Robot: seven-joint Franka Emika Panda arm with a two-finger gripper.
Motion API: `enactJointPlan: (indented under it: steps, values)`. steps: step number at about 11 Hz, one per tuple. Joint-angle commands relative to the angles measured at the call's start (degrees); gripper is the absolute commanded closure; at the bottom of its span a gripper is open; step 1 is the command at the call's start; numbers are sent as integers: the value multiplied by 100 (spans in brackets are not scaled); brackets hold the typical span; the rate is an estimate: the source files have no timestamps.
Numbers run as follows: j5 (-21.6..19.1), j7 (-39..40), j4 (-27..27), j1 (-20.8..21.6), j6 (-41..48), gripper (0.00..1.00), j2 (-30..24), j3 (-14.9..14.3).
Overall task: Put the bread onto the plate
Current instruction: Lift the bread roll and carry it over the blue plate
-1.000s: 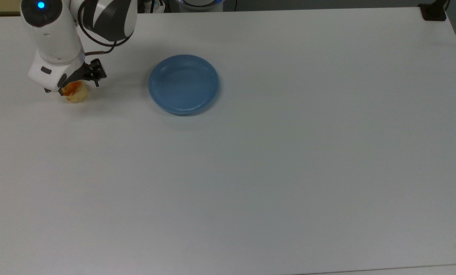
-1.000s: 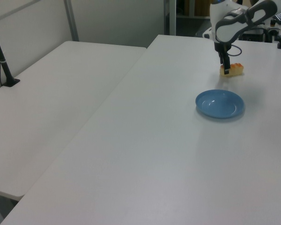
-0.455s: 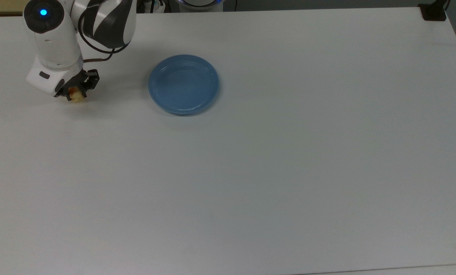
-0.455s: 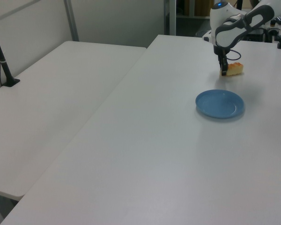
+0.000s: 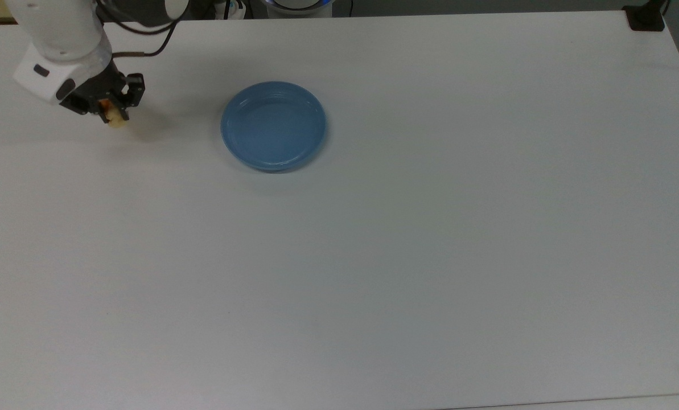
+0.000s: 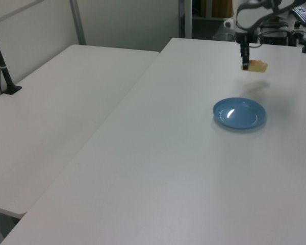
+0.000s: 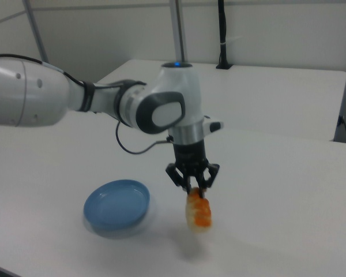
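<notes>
One gripper [image 7: 194,186] has its two fingers clamped on the end of the bread [image 7: 198,212], which hangs clear above the white table [image 5: 407,256], with its shadow on the tabletop beneath. The blue plate [image 5: 273,126] sits flat on the table, well apart from the bread, toward the top view's upper left.

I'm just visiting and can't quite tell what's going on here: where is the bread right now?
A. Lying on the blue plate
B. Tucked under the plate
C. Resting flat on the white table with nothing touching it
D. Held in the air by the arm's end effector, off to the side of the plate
D: the end effector grips the bread, which hangs above its shadow on the table, while the plate sits apart, bare.
</notes>
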State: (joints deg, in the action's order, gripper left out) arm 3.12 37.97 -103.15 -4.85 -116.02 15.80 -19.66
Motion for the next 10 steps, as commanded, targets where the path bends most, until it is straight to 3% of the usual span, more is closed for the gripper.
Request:
enactJointPlan:
  steps: [1, 3, 6, 10]
  values:
    - [-92, -1269, 198, 580, 693, 71, -218, 171]
    - [-74, -2446, 322, 766, 1203, 73, -227, 855]
    - [-74, -3855, 243, 1617, 1319, 73, -174, 981]
    - [188, -4210, 111, 1725, 1231, 68, 124, 1157]
